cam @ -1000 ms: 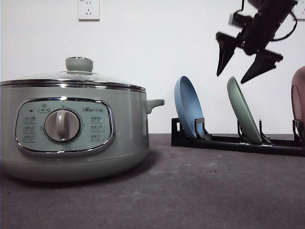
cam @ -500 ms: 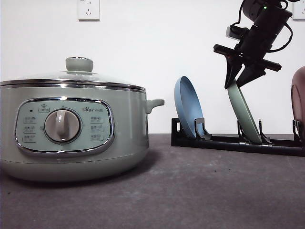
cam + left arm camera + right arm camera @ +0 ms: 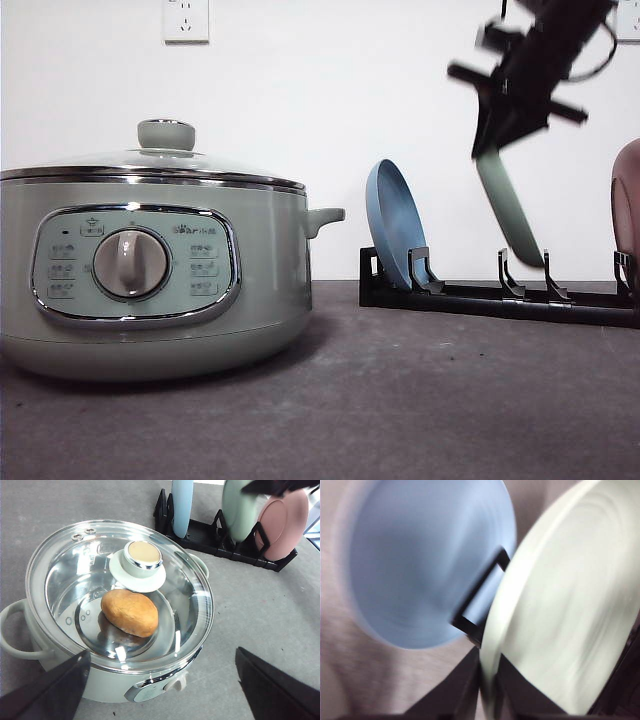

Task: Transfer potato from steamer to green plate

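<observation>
The potato [image 3: 130, 612] lies inside the steamer [image 3: 150, 270] under its closed glass lid [image 3: 75, 575]. My left gripper [image 3: 162, 652] hovers open above the front of the steamer [image 3: 150, 692], nothing between its fingers. At the right, my right gripper [image 3: 497, 135] is shut on the top rim of the green plate [image 3: 510, 212]. The plate hangs tilted, its lower edge just above the black rack [image 3: 480, 298]. In the right wrist view the green plate [image 3: 570, 605] stands edge-on between the fingers of my right gripper [image 3: 487, 690].
A blue plate [image 3: 395, 225] stands in the rack's left slot, close beside the lifted plate. A pink plate [image 3: 285, 522] stands at the rack's right end. Dark grey tabletop [image 3: 400, 400] lies open between steamer and rack.
My right gripper came down open onto the green plate's top rim, shut on it, and has lifted it up out of its rack slot. The steamer has not moved.
</observation>
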Tool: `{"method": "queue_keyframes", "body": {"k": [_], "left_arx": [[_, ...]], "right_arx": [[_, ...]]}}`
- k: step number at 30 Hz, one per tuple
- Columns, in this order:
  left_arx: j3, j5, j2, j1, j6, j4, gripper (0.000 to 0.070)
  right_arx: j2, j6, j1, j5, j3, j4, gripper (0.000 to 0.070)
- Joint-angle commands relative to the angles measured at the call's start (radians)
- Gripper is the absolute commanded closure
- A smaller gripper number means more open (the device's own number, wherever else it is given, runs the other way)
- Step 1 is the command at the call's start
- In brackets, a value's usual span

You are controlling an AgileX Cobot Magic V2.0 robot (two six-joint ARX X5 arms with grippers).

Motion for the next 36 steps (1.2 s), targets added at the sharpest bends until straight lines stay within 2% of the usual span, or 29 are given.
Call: {"method": "queue_keyframes", "body": {"k": [1,7,13,19,25,29,36], "left_arx": [[0.023,0.003,0.005,-0.002,0.012,0.01,0.0105],[0.023,0.003,0.005,-0.002,0.012,0.01,0.0105],[0.023,0.003,0.005,-0.002,0.012,0.01,0.0105],[0.023,0.003,0.005,-0.002,0.012,0.01,0.0105],[0.023,0.003,0.005,-0.002,0.015,0.01,0.0105],[0.023,0.003,0.005,-0.002,0.015,0.01,0.0105],[0.023,0.003,0.005,-0.002,0.015,0.011,0.0105]], "right_arx": [[-0.041,-0.005,0.007,0.0,0.042,0.008,0.0696],[-0.167,-0.017,0.033,-0.011,0.042,-0.028,0.0696],[-0.293,-0.108,0.097,0.002,0.042,-0.184,0.0696],[-0.384,-0.216,0.215,0.13,0.039,-0.408,0.0696],[-0.42,-0.232,0.363,0.243,-0.008,-0.559,0.0697],[-0.441,-0.231,0.471,0.324,-0.108,-0.592,0.0697],[-0.456,-0.224,0.667,0.436,-0.352,-0.557,0.0697]]}}
